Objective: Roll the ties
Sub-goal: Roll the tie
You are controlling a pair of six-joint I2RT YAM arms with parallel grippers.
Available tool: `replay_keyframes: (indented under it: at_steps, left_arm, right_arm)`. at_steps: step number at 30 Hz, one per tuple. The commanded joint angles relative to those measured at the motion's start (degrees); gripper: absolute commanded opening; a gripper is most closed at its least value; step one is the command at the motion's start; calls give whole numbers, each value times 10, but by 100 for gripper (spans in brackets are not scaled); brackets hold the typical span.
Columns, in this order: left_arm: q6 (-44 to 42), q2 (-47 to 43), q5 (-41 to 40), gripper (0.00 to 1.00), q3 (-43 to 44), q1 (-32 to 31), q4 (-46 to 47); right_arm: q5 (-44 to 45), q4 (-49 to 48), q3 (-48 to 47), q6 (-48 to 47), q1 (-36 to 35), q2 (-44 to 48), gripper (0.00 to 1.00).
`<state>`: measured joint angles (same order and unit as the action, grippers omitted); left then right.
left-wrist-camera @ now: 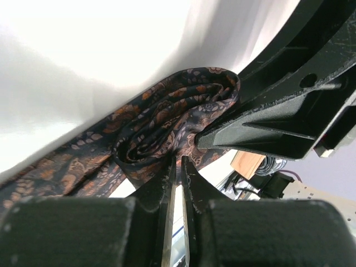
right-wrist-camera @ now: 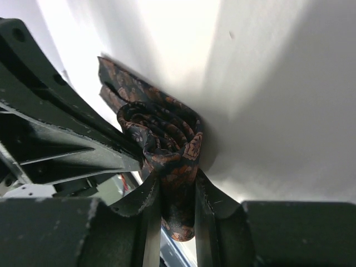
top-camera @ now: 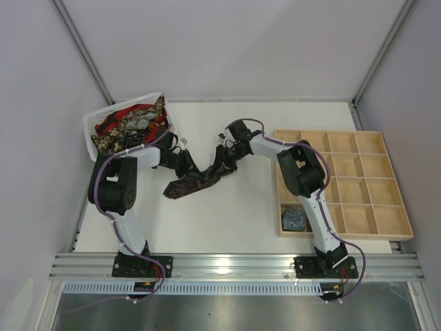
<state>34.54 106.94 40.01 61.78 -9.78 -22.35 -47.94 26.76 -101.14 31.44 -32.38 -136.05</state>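
Observation:
A dark brown tie with an orange pattern lies slanted across the middle of the table. Its upper end is bunched into a loose coil between the two grippers. My right gripper is shut on a fold of that coil, and fabric hangs down between its fingers. My left gripper has its jaws almost together, with the tips pinching the coil's lower edge. From above, the left gripper and the right gripper face each other closely over the tie. The tie's pointed tail trails toward the near left.
A white basket at the back left holds several loose ties in red, gold-black and grey. On the right stands a wooden compartment tray, with a grey-blue rolled tie in its near-left cell.

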Motion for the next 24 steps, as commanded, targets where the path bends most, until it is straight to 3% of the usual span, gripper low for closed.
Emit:
replay_keyframes:
  at_steps: [1,14,24]
  left_arm:
    - [7,-9,-7,14,-6,-14,24]
    - [40,24,-6,13,31,-82,42]
    - [34,38,-14,13,26,-89,42]
  right_arm:
    - [71,132,-21,-69,1,42,0]
    - [259,255,-49,-119,-8,95,0]
    - [369,334,-149,-140,-61,73,0]
